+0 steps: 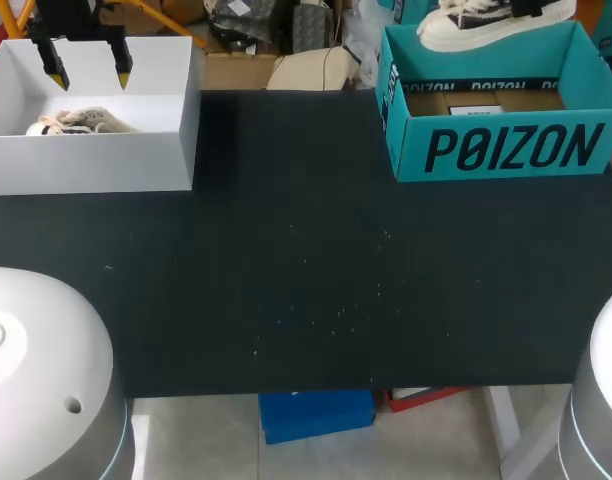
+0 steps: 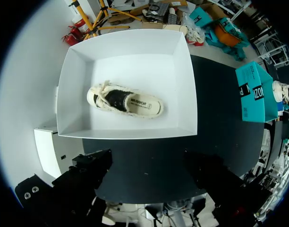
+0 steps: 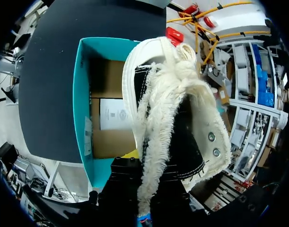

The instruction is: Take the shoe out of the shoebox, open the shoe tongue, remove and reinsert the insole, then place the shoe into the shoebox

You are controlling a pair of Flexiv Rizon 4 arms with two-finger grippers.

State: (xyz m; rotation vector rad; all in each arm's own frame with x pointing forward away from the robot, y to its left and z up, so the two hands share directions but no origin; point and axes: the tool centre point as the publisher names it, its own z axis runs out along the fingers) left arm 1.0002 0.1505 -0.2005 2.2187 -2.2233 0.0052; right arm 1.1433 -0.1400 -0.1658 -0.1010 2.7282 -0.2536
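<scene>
A cream and black sneaker [image 1: 81,122] lies on its sole in the white shoebox [image 1: 96,165] at the table's far left. My left gripper [image 1: 88,73] hangs open above that box with nothing between its fingers. In the left wrist view the same sneaker [image 2: 125,101] lies in the box's middle, ahead of the dark fingers [image 2: 90,172]. A second sneaker [image 1: 496,20] with frayed cream laces hangs over the teal shoebox [image 1: 496,150] at the far right. My right gripper [image 3: 135,184] is shut on this sneaker [image 3: 177,118]; the shoe hides its fingertips.
The teal box [image 3: 80,94] holds a brown cardboard liner with a white paper sheet [image 3: 112,113]. Black table surface [image 1: 306,280] lies between the two boxes. My arms' white bases [image 1: 36,370] stand at the near corners.
</scene>
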